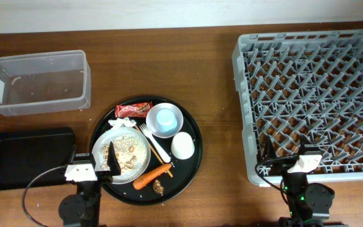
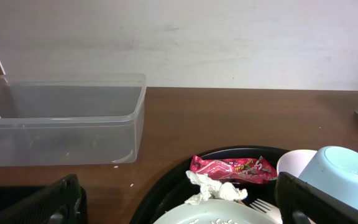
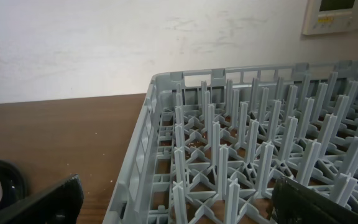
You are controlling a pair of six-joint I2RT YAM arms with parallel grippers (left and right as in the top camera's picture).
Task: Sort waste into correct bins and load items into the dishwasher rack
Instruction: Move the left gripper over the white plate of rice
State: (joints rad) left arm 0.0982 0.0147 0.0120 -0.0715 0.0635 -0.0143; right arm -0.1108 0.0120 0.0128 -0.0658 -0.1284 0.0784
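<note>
A round black tray (image 1: 194,135) holds a white plate (image 1: 131,144) with pale crumbs, a red wrapper (image 1: 134,110), a crumpled tissue (image 1: 121,123), a bowl (image 1: 176,126) with a light-blue cup (image 1: 165,118) in it, a white cup (image 1: 182,145), a fork (image 1: 155,144), a carrot (image 1: 152,176) and brown bits (image 1: 158,187). My left gripper (image 1: 94,157) is open, above the plate's near-left edge, holding nothing. In the left wrist view the wrapper (image 2: 232,168) and tissue (image 2: 213,190) lie ahead of the gripper (image 2: 179,211). My right gripper (image 1: 285,151) is open at the grey rack's (image 1: 314,94) near-left corner.
A clear tub (image 1: 38,82) stands at the back left, with a flat black tray (image 1: 24,157) in front of it. In the right wrist view the rack's pegs (image 3: 260,143) rise just ahead, between the open fingers. Bare wood separates the round tray from the rack.
</note>
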